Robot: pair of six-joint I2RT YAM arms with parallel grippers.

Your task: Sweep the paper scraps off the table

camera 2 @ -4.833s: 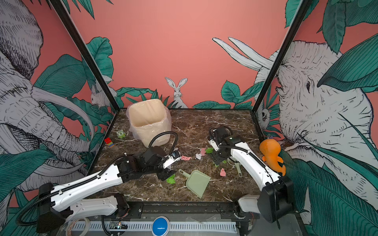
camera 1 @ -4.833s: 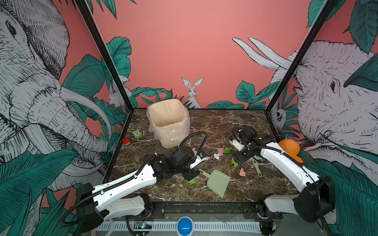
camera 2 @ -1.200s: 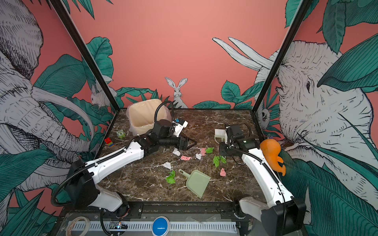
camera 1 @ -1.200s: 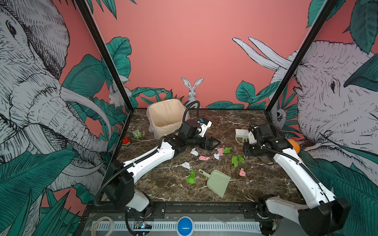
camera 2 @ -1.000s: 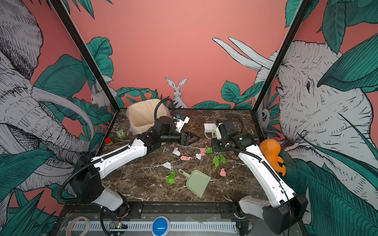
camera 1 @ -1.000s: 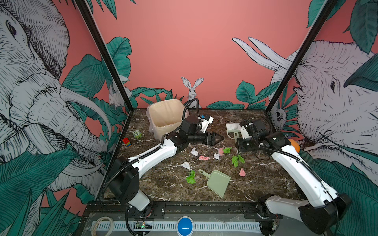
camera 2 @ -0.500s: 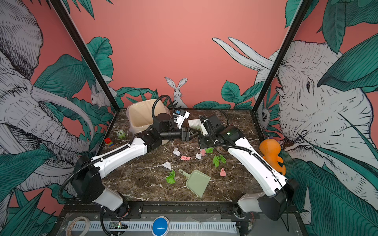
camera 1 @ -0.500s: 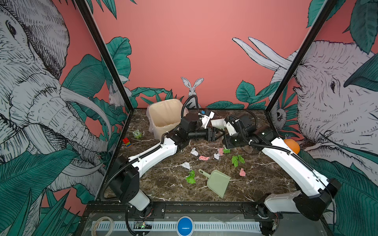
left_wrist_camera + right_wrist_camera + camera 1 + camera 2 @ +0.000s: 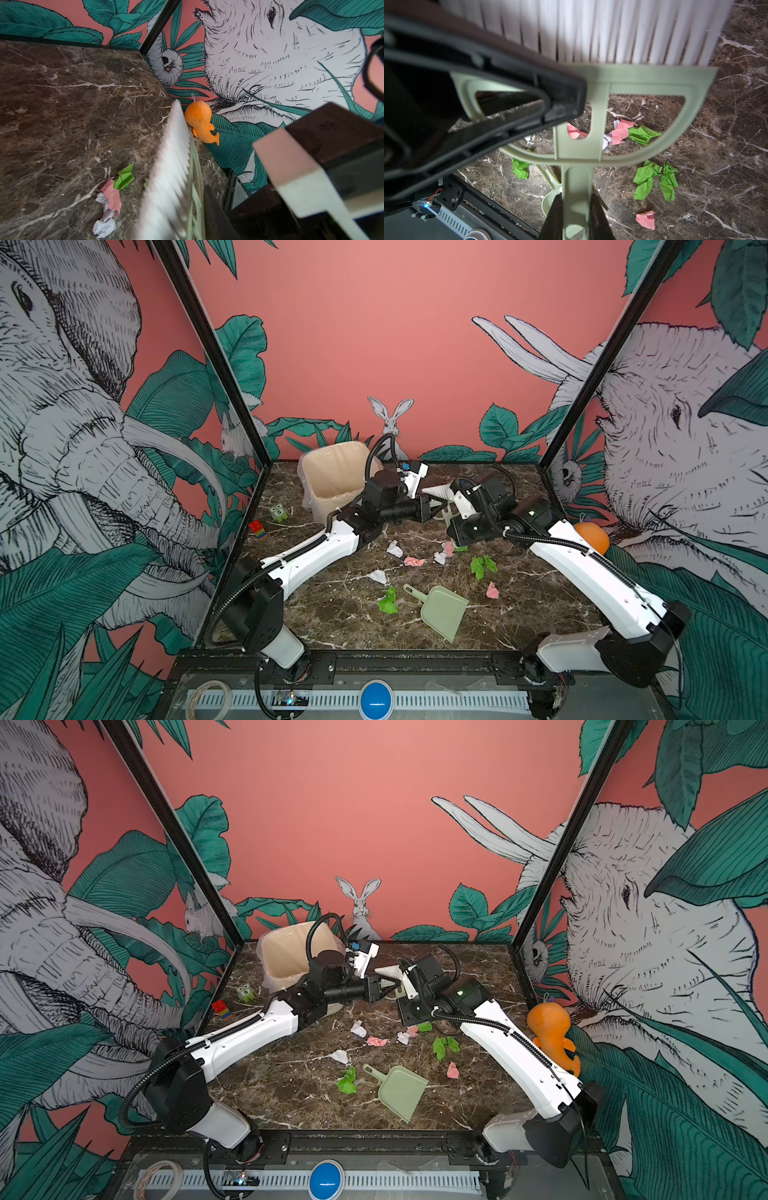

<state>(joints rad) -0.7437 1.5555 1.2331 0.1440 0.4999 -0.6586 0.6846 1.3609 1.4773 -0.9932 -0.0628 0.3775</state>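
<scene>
Over the 12 o'clock half of the table (image 9: pixel 519 614): both grippers met in the air, tips close together, on one hand brush (image 9: pixel 437 491).
hand brush: pale green frame and handle, white bristles; raised well above the paper scraps (image 9: pixel 482 565); bristles toward 11 o'clock, handle toward 5 o'clock in both top views.
right gripper (image 9: pixel 575 195): pinched the brush handle, one black finger on each side, clear in the right wrist view.
left gripper (image 9: pixel 433 506): reached in from 9 o'clock; one finger (image 9: pixel 560 99) lay flat across the brush frame near the bristles. The other finger was hidden behind the brush, so couldn't tell if it was pressed onto the frame or only narrowed around it.
paper scraps: all on the table, loose around centre. White, pink and green bits sat in a close bunch just at 6 o'clock of the grippers. A bigger green one lay at 4 o'clock of that bunch, a pink one further toward 5 o'clock. A white and a green one lay at 7 o'clock, just beside the dustpan handle.
dustpan (image 9: pixel 442 611): pale green, flat on the table at 6 o'clock of centre, handle toward 11 o'clock, apart from both grippers.
bin (image 9: pixel 332 477): beige, lined, 11 o'clock corner.
owl figure (image 9: pixel 279 513), colour block (image 9: pixel 257 529): 9–10 o'clock edge, well apart from the scraps.
orange plush toy (image 9: pixel 550 1031): 3 o'clock edge.
</scene>
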